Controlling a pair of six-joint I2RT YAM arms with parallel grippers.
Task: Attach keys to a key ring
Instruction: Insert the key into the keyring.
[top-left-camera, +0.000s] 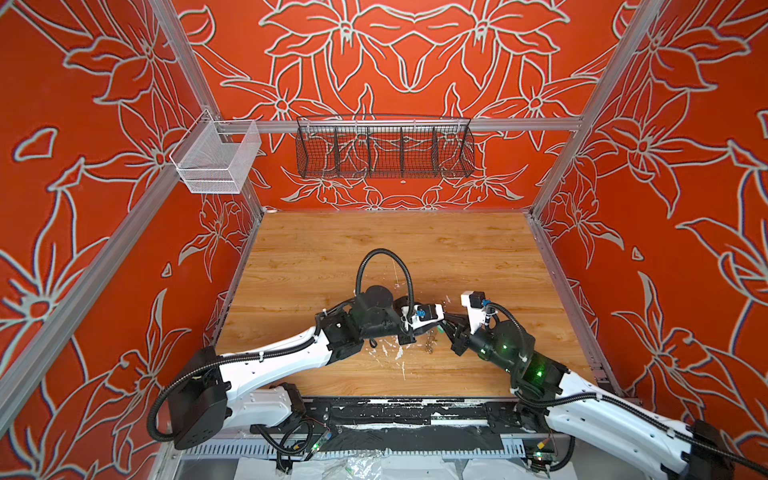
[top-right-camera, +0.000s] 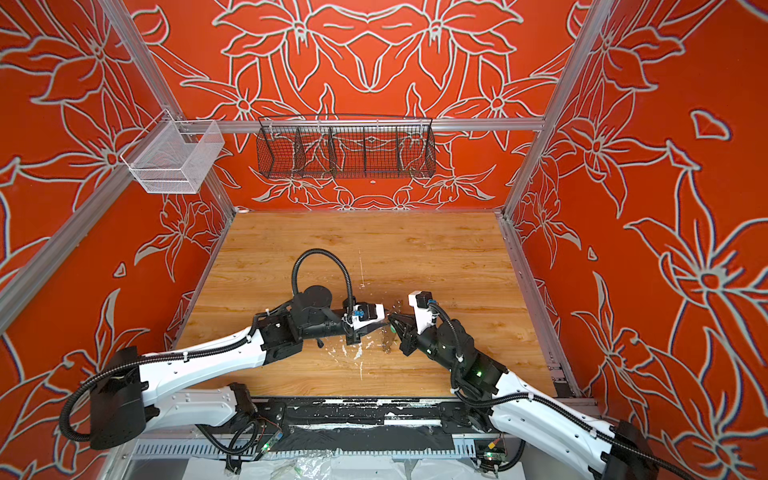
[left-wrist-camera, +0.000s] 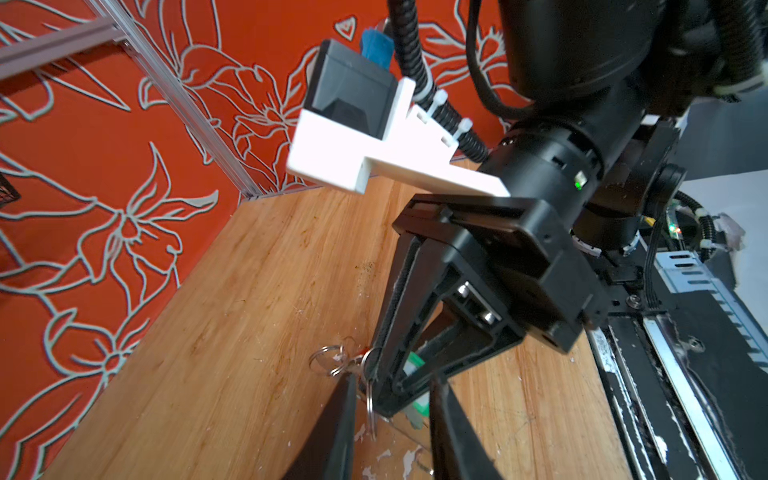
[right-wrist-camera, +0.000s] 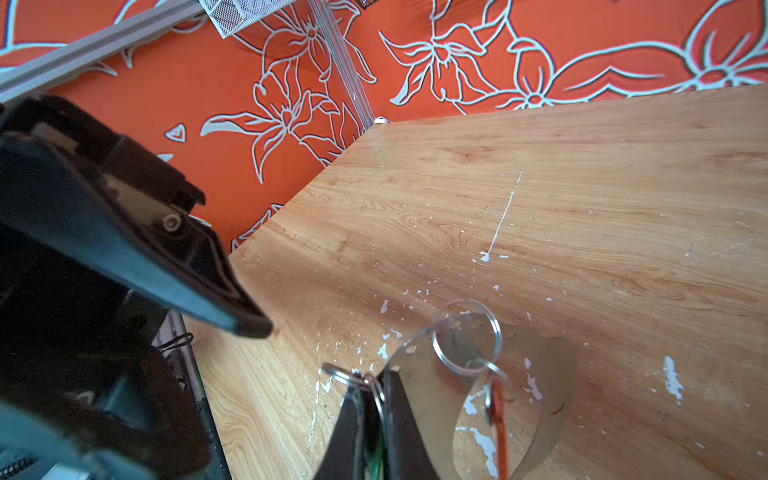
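Check: right gripper (right-wrist-camera: 374, 388) clamps key ring (right-wrist-camera: 419, 403) rim — orange key (right-wrist-camera: 496, 415) long axis parallel to gripper; left gripper (left-wrist-camera: 392, 386) jaws apart.

**Tabletop: bare wood, flecked white**

Light wood-grain table (top-left-camera: 374, 249), seen in both top views (top-right-camera: 415, 249). White paint flecks (right-wrist-camera: 484, 255) scattered over its near middle (top-left-camera: 386, 351). One thin white scratch (right-wrist-camera: 505, 212) runs away from them. Nothing else clearly rests on the boards.

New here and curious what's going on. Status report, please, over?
Left gripper open. Right gripper shut on key ring. Orange key hangs from a split ring; green key beside the right fingers. Nothing blocking.
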